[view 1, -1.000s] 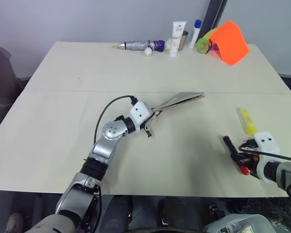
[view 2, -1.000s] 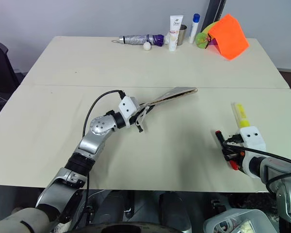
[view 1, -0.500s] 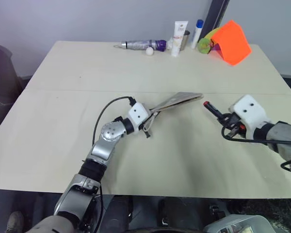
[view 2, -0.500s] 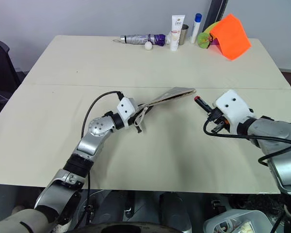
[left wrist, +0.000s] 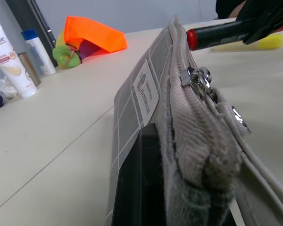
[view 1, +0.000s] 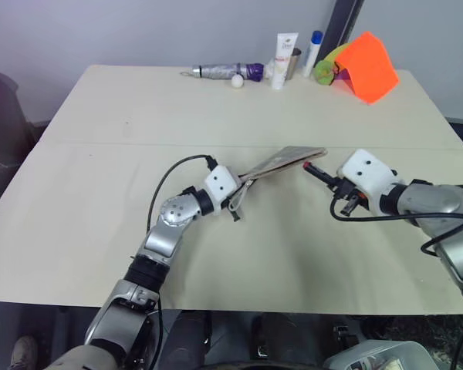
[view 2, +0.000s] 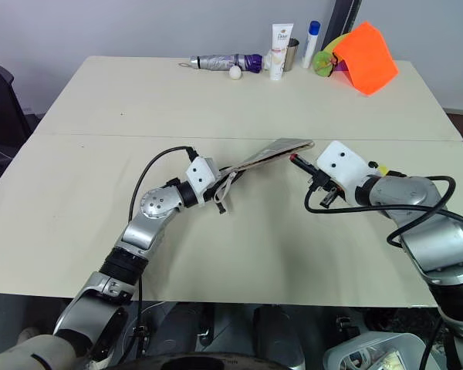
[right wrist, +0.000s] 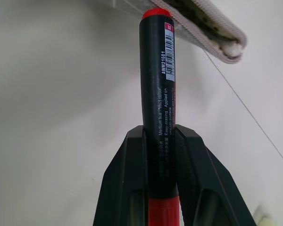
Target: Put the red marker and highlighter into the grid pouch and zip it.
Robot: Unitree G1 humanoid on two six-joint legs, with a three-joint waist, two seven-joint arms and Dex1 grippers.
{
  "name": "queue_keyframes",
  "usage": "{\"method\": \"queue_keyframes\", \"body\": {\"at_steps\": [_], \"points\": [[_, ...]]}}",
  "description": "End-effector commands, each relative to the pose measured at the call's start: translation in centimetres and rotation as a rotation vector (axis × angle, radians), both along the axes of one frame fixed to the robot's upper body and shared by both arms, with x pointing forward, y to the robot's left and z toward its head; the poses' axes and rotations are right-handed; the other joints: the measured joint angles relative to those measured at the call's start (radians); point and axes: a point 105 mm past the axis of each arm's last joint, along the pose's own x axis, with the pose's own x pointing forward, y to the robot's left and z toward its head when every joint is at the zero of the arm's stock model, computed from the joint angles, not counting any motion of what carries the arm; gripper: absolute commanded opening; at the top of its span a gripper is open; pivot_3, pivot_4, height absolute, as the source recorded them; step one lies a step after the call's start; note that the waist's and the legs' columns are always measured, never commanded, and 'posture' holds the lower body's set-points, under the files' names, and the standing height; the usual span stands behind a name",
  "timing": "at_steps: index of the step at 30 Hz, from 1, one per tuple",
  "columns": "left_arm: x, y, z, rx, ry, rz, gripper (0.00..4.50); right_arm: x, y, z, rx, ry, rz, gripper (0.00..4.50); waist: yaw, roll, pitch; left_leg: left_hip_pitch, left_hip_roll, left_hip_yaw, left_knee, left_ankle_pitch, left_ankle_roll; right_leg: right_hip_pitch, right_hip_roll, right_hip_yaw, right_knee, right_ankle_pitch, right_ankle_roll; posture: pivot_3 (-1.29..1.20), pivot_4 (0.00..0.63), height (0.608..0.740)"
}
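Observation:
My left gripper (view 1: 241, 183) is shut on the near end of the grid pouch (view 1: 284, 160) and holds it off the table, zipper edge up, its far end pointing right. The zipper slider (left wrist: 197, 76) sits partway along the top. My right gripper (view 1: 337, 183) is shut on the red marker (view 1: 315, 169), gripping its black middle (right wrist: 157, 89). The marker's red tip is right at the pouch's far end (right wrist: 208, 27). The yellow highlighter (left wrist: 257, 43) lies on the table beyond the marker, mostly hidden behind my right gripper in the eye views.
Along the table's far edge stand a folded umbrella (view 1: 224, 72), a small white ball (view 1: 236, 81), a Dove tube (view 1: 282, 50), a white tube with a blue cap (view 1: 312, 49), a green ball (view 1: 322, 73) and an orange folded object (view 1: 367, 66).
My right gripper has lifted the red marker from the table's front right and carried it left and away, up to the pouch's far end. The left arm and pouch stayed still.

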Motion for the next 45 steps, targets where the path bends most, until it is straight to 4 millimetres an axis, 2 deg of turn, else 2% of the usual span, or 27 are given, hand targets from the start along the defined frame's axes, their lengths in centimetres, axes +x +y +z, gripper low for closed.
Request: {"method": "queue_keyframes", "body": {"at_steps": [1,6,11,16,28,37,45], "points": [[-0.6,-0.5,0.9,0.009,-0.052,-0.029,0.00,0.2,0.1,1.4,-0.043,-0.052,0.023,0.27,0.000,0.000,0.000,0.000,0.000,0.000,0.000,0.000,0.000,0.000,0.000,0.000,0.000,0.000,0.000,0.00,0.150,0.740],[-0.5,-0.4,0.7,0.018,-0.049,-0.020,0.00,-0.2,0.0,1.6,-0.040,-0.048,0.032,0.27,0.000,0.000,0.000,0.000,0.000,0.000,0.000,0.000,0.000,0.000,0.000,0.000,0.000,0.000,0.000,0.00,0.150,0.740],[-0.3,-0.2,0.5,0.022,-0.045,-0.009,0.00,-1.2,0.0,2.9,0.024,-0.044,0.059,0.27,0.001,0.000,0.000,0.000,0.000,0.000,0.000,0.000,0.000,0.000,0.000,0.000,0.000,0.000,0.000,0.00,0.150,0.740],[-0.3,-0.3,0.5,0.018,-0.045,-0.012,0.00,-1.4,-0.9,3.8,-0.007,-0.058,0.044,0.27,0.000,0.000,0.000,0.000,0.000,0.000,0.000,0.000,0.000,0.000,0.000,0.000,0.000,0.000,0.000,0.00,0.150,0.740],[-0.5,-0.6,1.0,0.004,-0.055,-0.023,0.00,-0.5,-0.8,2.5,-0.015,-0.036,0.039,0.27,0.000,0.000,0.000,0.000,0.000,0.000,0.000,0.000,0.000,0.001,0.000,0.000,0.000,0.000,0.000,0.00,0.150,0.740],[-1.0,-0.9,1.1,0.012,-0.064,-0.058,0.00,-0.2,0.6,1.9,-0.065,-0.035,0.088,0.27,0.000,0.000,0.000,0.000,0.000,0.000,0.001,0.000,0.000,0.000,0.000,0.000,0.000,0.000,0.000,0.00,0.150,0.740],[-1.9,-0.6,-0.5,0.205,-0.136,-0.168,0.00,-0.8,0.5,0.7,-0.277,-0.013,0.174,0.27,0.000,0.001,0.000,0.000,0.000,0.000,0.000,0.000,0.000,0.000,0.000,0.000,0.000,0.000,0.000,0.00,0.150,0.740]]}}
